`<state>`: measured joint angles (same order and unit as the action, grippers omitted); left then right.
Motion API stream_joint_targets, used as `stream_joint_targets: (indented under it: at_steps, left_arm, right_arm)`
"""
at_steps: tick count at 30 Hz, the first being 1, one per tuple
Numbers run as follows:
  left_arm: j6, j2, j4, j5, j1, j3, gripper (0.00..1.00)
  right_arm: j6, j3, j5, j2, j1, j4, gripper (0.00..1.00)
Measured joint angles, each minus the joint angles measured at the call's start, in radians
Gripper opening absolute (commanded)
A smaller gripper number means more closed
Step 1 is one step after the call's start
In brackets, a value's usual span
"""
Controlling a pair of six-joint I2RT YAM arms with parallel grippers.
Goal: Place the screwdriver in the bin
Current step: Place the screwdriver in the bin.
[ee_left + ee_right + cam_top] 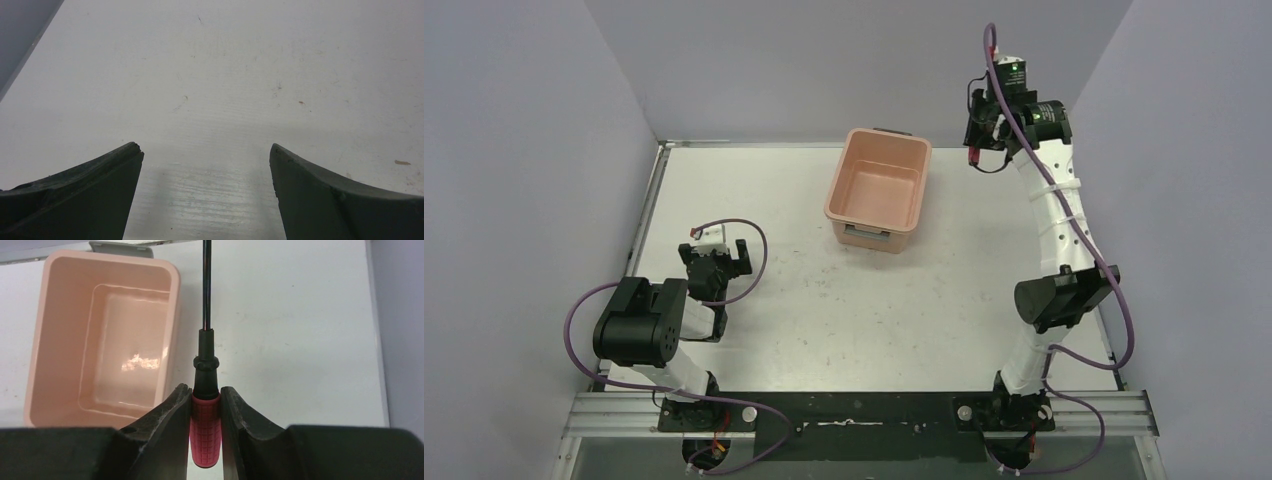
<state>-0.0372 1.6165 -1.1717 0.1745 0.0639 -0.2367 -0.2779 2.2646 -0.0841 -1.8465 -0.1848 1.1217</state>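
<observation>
The salmon-pink bin point(914, 190) stands at the back middle of the table and holds nothing; in the right wrist view it lies to the left point(50, 340). My right gripper point(980, 135) hangs in the air to the right of the bin, well above the table. It is shut on the red handle of the screwdriver point(205, 425), whose thin black shaft points away from the jaws, beside the bin's right wall. A bit of red handle shows in the top view point(972, 156). My left gripper point(719, 262) is open and empty, low over the left of the table; it also shows in its wrist view point(206, 150).
Grey walls close the table on the left, back and right. The white table point(844, 300) has small scuffs. A metal rail runs along the near edge by the arm bases point(854, 412).
</observation>
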Motion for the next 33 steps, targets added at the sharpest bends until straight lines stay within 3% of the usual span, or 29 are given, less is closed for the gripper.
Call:
stream_joint_targets:
  at_steps: [20,33]
  left_arm:
    - [0.0,0.0,0.0,0.0,0.0,0.0,0.97]
    - [0.0,0.0,0.0,0.0,0.0,0.0,0.97]
  right_arm:
    - [-0.192,-0.053,-0.116,-0.065,-0.308,-0.111,0.0]
    - [-0.234,-0.166,-0.12,-0.122,-0.341,-0.315,0.0]
